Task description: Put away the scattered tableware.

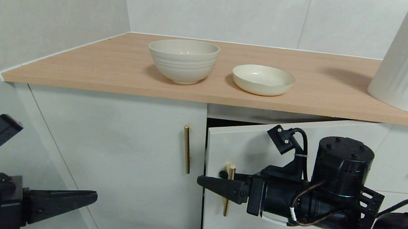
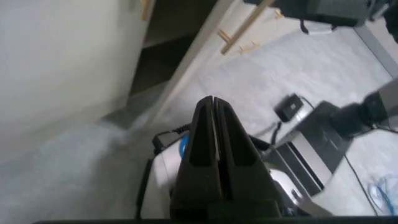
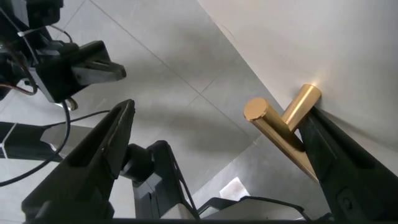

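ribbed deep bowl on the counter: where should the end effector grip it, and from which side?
Best bet: grip the deep bowl by its rim, one finger inside and one outside, coming from above at the near or left edge. It stands upright with its mouth open, its rounded wall looks too wide to span, and the shallow dish sits apart on its right.

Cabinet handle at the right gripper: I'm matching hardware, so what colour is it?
Gold, like polished brass. The handle shows best in the right wrist view.
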`<state>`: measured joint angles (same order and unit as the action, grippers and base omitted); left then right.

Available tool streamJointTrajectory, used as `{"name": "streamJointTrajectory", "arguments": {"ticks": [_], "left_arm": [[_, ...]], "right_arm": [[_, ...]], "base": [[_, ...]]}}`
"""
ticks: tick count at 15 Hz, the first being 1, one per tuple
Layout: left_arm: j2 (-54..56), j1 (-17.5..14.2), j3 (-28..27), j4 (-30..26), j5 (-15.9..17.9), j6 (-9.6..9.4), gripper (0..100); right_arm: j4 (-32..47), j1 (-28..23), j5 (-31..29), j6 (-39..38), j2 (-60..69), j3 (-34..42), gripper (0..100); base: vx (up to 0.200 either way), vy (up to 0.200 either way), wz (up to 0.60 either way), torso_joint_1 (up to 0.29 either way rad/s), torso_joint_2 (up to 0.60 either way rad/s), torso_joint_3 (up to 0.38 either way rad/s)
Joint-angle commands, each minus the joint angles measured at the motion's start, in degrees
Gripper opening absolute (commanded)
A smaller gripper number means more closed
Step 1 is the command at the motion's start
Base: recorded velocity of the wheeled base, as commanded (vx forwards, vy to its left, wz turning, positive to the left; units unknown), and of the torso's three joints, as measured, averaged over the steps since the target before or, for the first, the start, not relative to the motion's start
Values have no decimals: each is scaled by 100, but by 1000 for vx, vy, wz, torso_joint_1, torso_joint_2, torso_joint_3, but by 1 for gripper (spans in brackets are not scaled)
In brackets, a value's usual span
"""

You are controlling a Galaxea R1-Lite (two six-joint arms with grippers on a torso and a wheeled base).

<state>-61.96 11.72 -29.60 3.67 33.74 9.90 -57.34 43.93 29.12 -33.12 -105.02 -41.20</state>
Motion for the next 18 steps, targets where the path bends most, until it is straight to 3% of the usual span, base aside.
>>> {"name": "streamJointTrajectory", "arguments": {"ticks": [1,3,4,5,7,9,10,12,14,16,18], "left_arm": [[-307,120,-72,20,-8,-23,0],[-791,200,24,442,-43,-480,0],[-879,419,42,767,-140,-480,0],[-967,630,-55,899,-193,-348,0],[-1643,1140,-705,995,-184,135,0],[-2223,1272,-960,1198,-193,258,0],[-2839,1289,-890,1892,-193,267,0],[-3436,1377,-714,2657,-202,434,0],[-4131,1527,-239,4318,-404,759,0],[-4509,1579,-99,5144,-755,794,0],[-4693,1659,-108,5372,-966,794,0]], "right_arm": [[-5,10,6,-1,-10,7,100],[-22,10,6,-1,-1,51,100],[-22,10,6,7,8,77,100],[-22,10,6,7,17,86,100],[-22,10,6,-1,61,130,100],[-31,10,6,7,87,200,100],[-22,19,6,7,140,209,100],[-31,10,6,-1,140,227,100],[-31,19,6,-1,131,244,100],[-31,19,6,-1,131,253,100],[-31,19,6,-10,131,253,100]], "base": [[0,0,0,0,0,0],[0,0,0,0,0,0],[0,0,0,0,0,0],[0,0,0,0,0,0],[0,0,0,0,0,0],[0,0,0,0,0,0],[0,0,0,0,0,0],[0,0,0,0,0,0],[0,0,0,0,0,0],[0,0,0,0,0,0],[0,0,0,0,0,0]]}}
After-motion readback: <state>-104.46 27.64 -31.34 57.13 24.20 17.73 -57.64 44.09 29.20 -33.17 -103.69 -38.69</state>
